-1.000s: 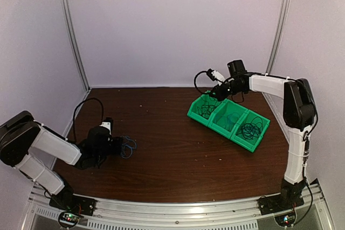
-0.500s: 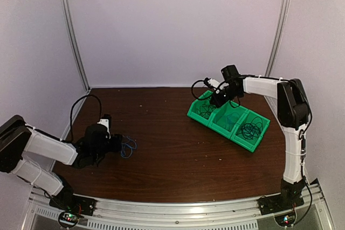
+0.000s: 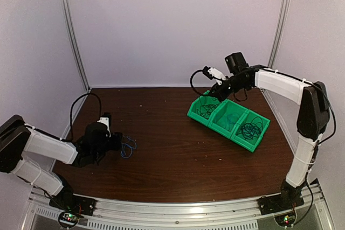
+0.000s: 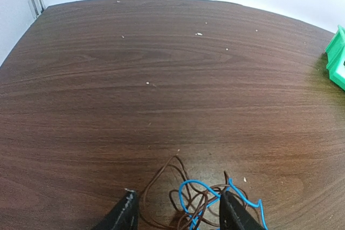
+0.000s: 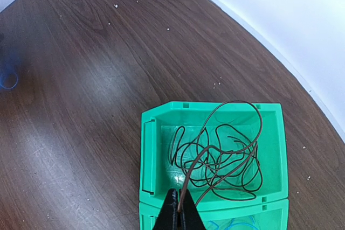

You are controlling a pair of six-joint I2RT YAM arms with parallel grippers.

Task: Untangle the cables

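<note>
A small tangle of cables [image 3: 128, 145] lies on the brown table at the left. In the left wrist view it is a brown wire [image 4: 156, 175] knotted with a bright blue wire [image 4: 191, 181]. My left gripper [image 4: 180, 216] is open, its fingers [image 4: 125, 216] standing on either side of the tangle without clamping it. My right gripper [image 5: 180, 211] is shut on a dark brown wire [image 5: 188, 179]. That wire arches up out of a pile of dark cables [image 5: 226, 171] in the end compartment of the green bin [image 5: 148, 154]. In the top view my right gripper [image 3: 212, 94] hangs just above that compartment.
The green bin [image 3: 190, 115] has three compartments and sits at an angle at the back right. Blue cables [image 3: 232, 118] fill the middle one, dark cables [image 3: 252, 129] the far right one. Walls close the table in at the back and sides.
My right arm has lifted and swung slightly, drawing the dark brown wire up from the bin. My left gripper has eased a little wider over the tangle and shifted slightly.
</note>
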